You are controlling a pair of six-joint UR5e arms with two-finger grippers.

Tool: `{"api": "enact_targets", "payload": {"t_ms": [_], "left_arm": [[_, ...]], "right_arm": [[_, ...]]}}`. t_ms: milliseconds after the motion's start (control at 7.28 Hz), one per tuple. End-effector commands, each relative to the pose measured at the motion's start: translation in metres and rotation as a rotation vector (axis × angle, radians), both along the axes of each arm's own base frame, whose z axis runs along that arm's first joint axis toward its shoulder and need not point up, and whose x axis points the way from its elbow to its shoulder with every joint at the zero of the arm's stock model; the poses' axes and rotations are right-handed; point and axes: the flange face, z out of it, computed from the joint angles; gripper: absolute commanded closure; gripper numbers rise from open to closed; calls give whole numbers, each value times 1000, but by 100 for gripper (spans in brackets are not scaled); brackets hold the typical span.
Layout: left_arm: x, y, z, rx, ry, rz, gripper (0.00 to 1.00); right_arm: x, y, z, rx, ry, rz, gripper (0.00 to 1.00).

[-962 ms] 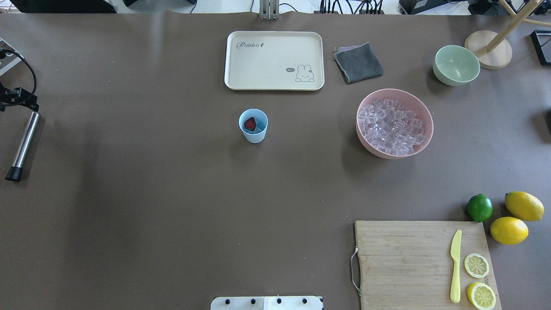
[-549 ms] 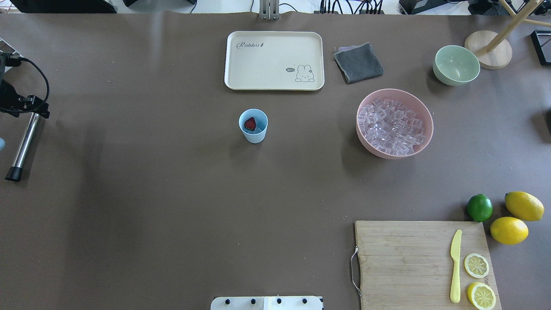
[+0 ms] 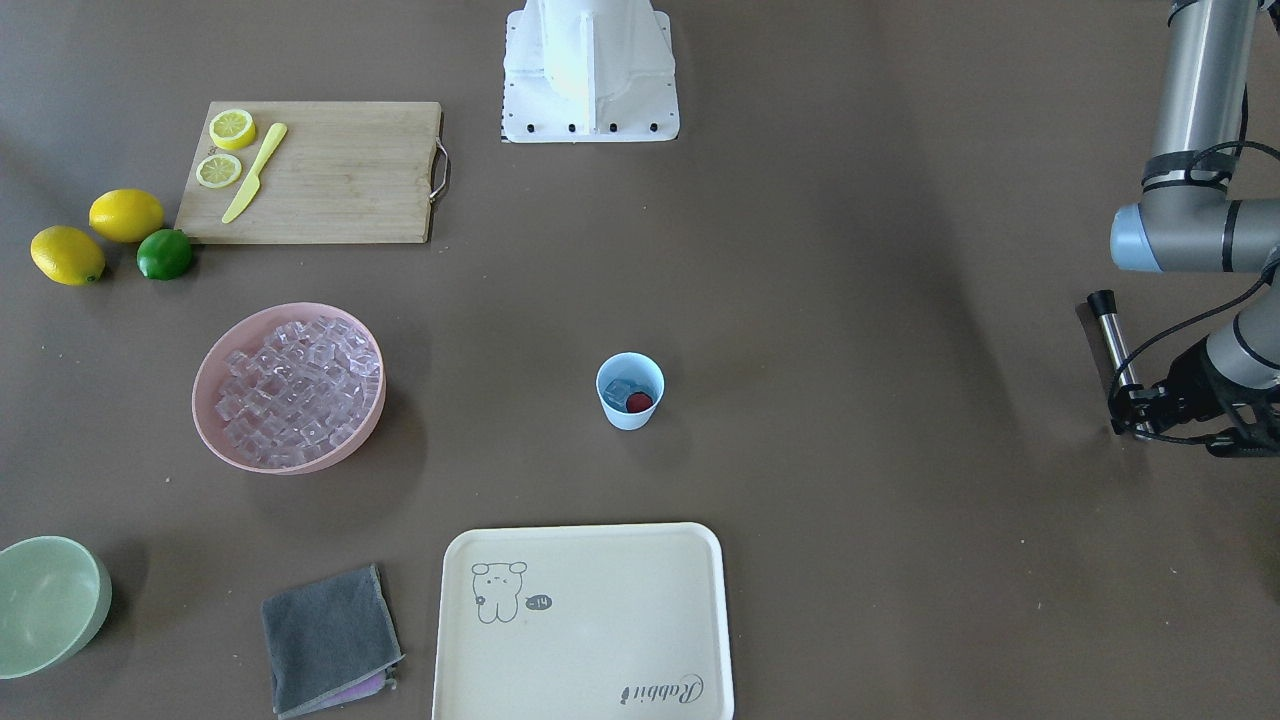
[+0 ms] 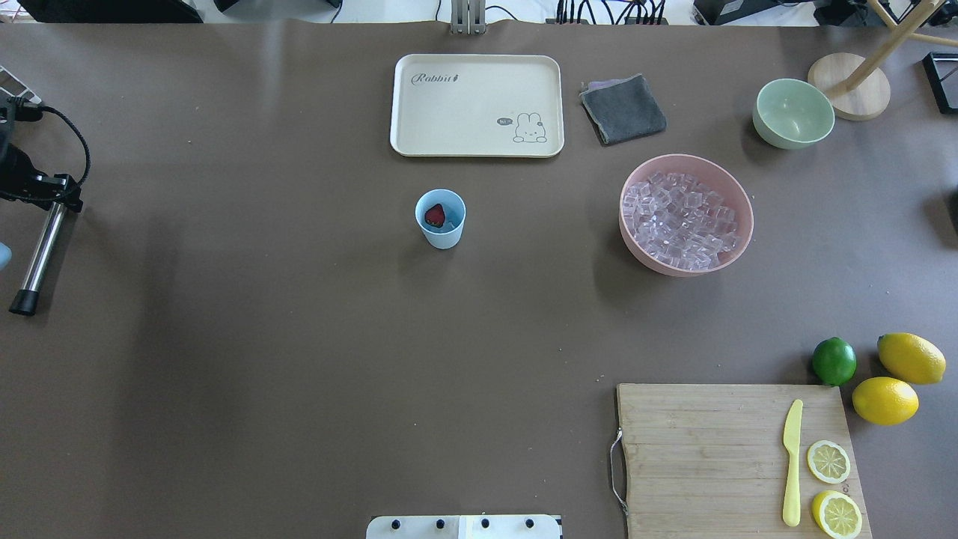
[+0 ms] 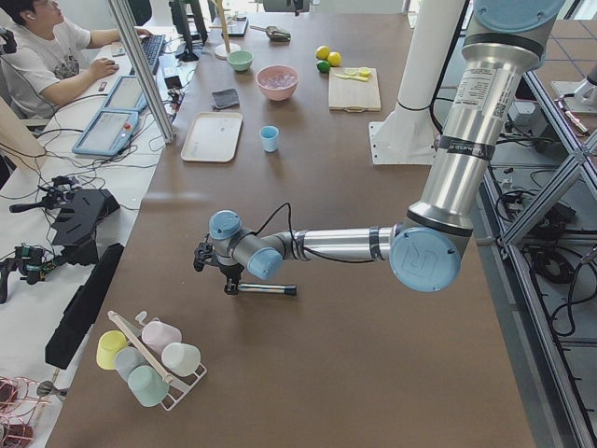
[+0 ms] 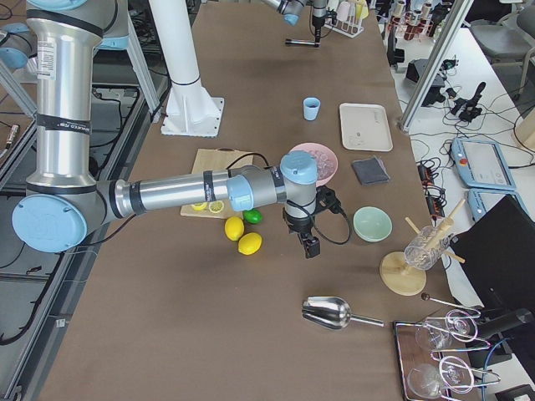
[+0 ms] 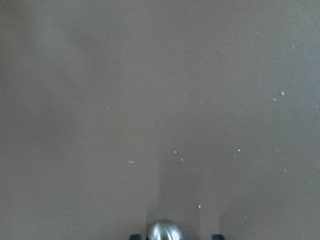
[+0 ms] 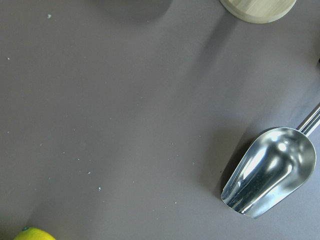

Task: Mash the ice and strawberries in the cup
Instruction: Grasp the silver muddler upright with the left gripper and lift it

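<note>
Brown tabletop: my light-blue plastic cup [image 4: 440,218] holds a red strawberry [image 4: 435,215] and clear ice [image 3: 619,389]. Far from it, left gripper [image 4: 46,196] fingers spread astride the steel muddler [image 4: 41,251]; right gripper [image 6: 310,244] is empty, though whether it's open I can't judge.

Noted: light-blue cup [image 4: 443,238], red strawberry [image 4: 435,216], clear colourless ice [image 4: 681,221], pink bowl [image 4: 686,272], pale-green bowl [image 4: 793,112], cream tray [image 4: 464,112] with rabbit print, grey cloth [image 4: 623,109], yellow lemons [image 4: 885,400], green lime [image 4: 834,361], plain brown surface [image 4: 262,337].

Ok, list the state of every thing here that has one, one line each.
cup: upright, holds ice
strawberry: whole, unmashed, inside cup
pink bowl: upright, full of ice cubes
green bowl: upright, empty
muddler: lying flat
left gripper: open, straddling muddler's top end
right gripper: empty; open or closed, cannot tell
scoop: lying empty
cloth: folded
lemon slices: cut face up on cutting board
</note>
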Motion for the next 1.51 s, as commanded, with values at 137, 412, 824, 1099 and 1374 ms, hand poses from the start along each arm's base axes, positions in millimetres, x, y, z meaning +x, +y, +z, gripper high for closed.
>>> {"api": "enact_targets", "payload": {"t_ms": [137, 412, 824, 1099, 1374], "left_arm": [[-2, 6, 5, -3, -3, 4, 56], [-2, 5, 3, -1, -4, 4, 87], [1, -5, -27, 40, 13, -7, 100], [22, -54, -116, 113, 76, -65, 100], [48, -101, -252, 217, 180, -125, 100]], "right_arm": [[0, -1, -7, 3, -9, 12, 1], [0, -1, -8, -1, -11, 19, 1], [-1, -3, -11, 4, -15, 21, 1], [-1, -6, -13, 7, -16, 21, 1], [-3, -6, -15, 9, -28, 14, 1]]}}
